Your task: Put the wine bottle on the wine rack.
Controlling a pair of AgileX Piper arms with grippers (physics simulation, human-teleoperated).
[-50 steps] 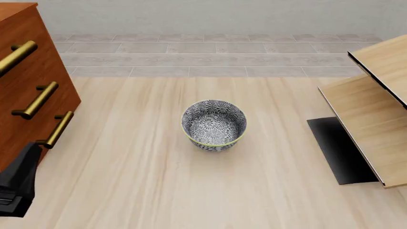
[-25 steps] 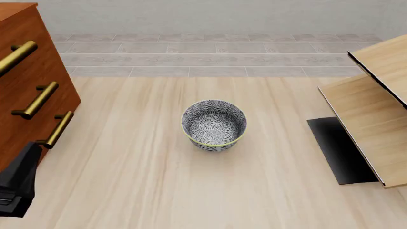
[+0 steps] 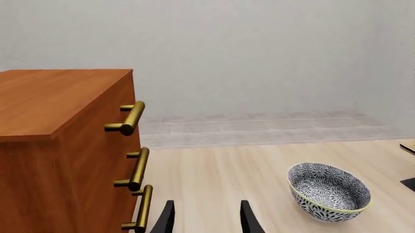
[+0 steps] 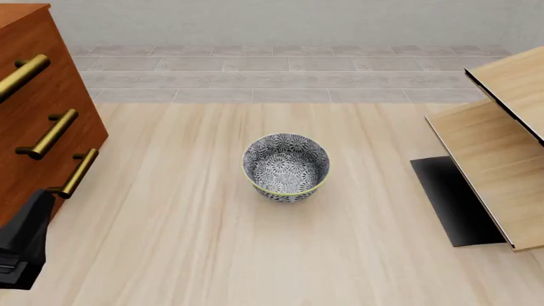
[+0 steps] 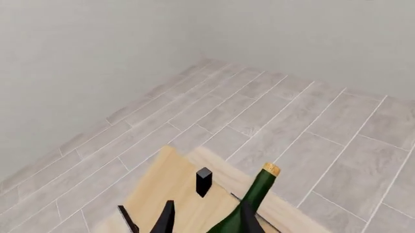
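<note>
The wine bottle point(image 5: 254, 194), dark green with a gold cap, shows only in the right wrist view. It lies slanted over a pale board of the wine rack point(image 5: 165, 191), just beyond one finger of my right gripper point(image 5: 207, 211). That gripper's fingers stand apart and the bottle does not fill the gap. In the front view the wine rack point(image 4: 497, 159) sits at the right edge, and neither the bottle nor the right arm shows there. My left gripper point(image 3: 206, 211) is open and empty beside the cabinet, its arm point(image 4: 24, 242) low at the left.
A reddish-brown drawer cabinet point(image 4: 42, 108) with brass handles point(image 4: 53, 132) stands at the left. A patterned bowl point(image 4: 286, 167) sits mid-table. The rack's black base point(image 4: 455, 201) lies on the table at the right. Grey floor tiles point(image 5: 304, 136) and walls lie beyond the rack.
</note>
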